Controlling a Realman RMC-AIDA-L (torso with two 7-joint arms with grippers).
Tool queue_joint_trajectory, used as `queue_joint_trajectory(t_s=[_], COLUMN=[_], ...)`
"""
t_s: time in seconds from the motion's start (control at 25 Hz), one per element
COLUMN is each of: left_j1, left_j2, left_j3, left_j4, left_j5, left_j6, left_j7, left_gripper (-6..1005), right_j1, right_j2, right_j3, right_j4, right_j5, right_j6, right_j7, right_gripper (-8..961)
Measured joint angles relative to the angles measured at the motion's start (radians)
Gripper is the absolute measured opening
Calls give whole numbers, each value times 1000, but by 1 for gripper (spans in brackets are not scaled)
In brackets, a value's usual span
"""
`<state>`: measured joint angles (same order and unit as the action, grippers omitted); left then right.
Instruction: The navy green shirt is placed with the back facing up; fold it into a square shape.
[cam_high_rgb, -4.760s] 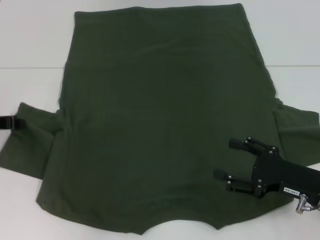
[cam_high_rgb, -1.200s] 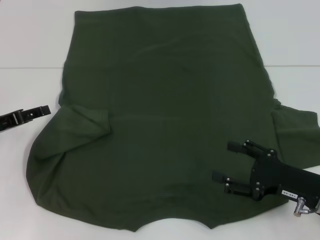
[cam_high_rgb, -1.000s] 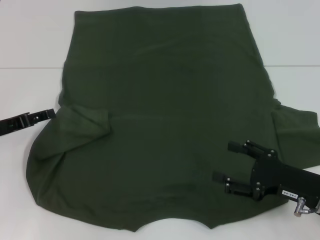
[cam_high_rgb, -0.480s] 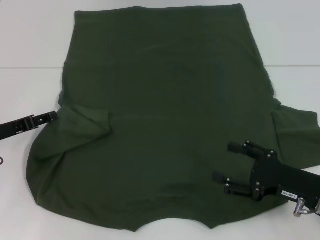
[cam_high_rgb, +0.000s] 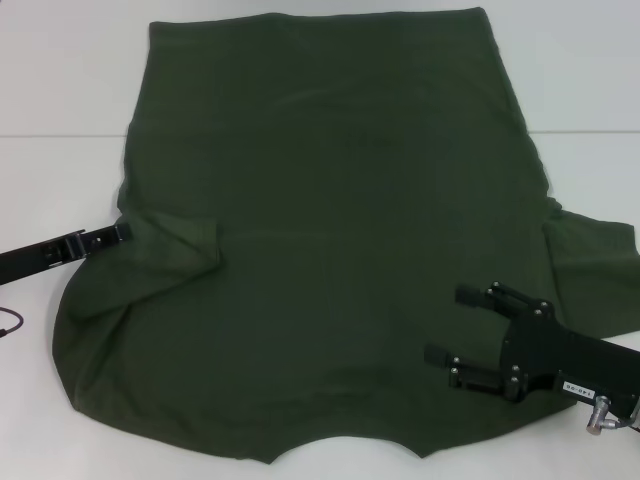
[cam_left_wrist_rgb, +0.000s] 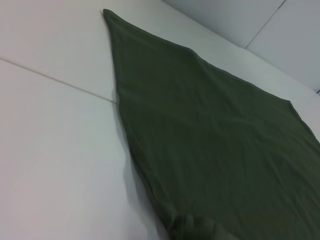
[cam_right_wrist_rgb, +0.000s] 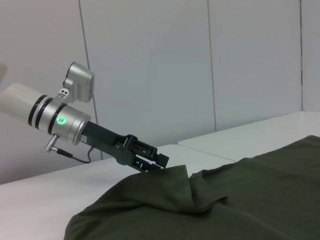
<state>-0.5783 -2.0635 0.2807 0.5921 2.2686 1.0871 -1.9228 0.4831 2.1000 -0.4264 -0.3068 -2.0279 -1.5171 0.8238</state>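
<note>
At the far left of the head view, the left gripper (cam_high_rgb: 118, 232) reaches in low over the white table (cam_high_rgb: 60, 120), its tip right at the left edge of the navy green shirt (cam_high_rgb: 330, 230), where the folded-in left sleeve (cam_high_rgb: 165, 255) lies on the shirt's body. From the right wrist view the same gripper (cam_right_wrist_rgb: 159, 162) angles down to a raised peak of fabric and is open, though the fingertips are partly hidden by the cloth. The shirt is spread flat over the middle of the table, its straight hem at the far side and its curved neckline (cam_high_rgb: 345, 447) at the near edge, towards the robot. The left sleeve is turned inwards with a soft ridge, leaving the shirt's near left corner rounded. The left wrist view shows only the shirt's left side running across the table's seam (cam_left_wrist_rgb: 55, 80). To the right, the other sleeve (cam_high_rgb: 590, 265) lies spread outwards on the table. The right gripper (cam_high_rgb: 462, 325) hovers over the shirt's near right part, just inside that sleeve, its two fingers set wide apart and holding nothing.
</note>
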Motion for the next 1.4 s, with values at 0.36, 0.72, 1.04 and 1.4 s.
queue_joint_trajectory(t_s=[0.36, 0.72, 1.04, 1.4], left_j1=[0, 3, 0, 6], left_j2=[-16, -22, -22, -16], left_j3=[45, 57, 59, 55], left_j4=[9, 12, 12, 12], left_j5=[0, -25, -29, -31], left_j6=[-18, -37, -38, 39], left_j7=[20, 63, 77, 73], left_gripper=[695, 508, 184, 5], right_j1=[1, 5, 5, 5], right_j2=[0, -1, -2, -2], right_j3=[1, 3, 6, 9], right_j4=[0, 8, 9, 9], right_j5=[0, 0, 0, 0], right_j6=[0, 3, 3, 3], right_j7=[2, 3, 1, 0], right_gripper=[871, 869, 867, 866])
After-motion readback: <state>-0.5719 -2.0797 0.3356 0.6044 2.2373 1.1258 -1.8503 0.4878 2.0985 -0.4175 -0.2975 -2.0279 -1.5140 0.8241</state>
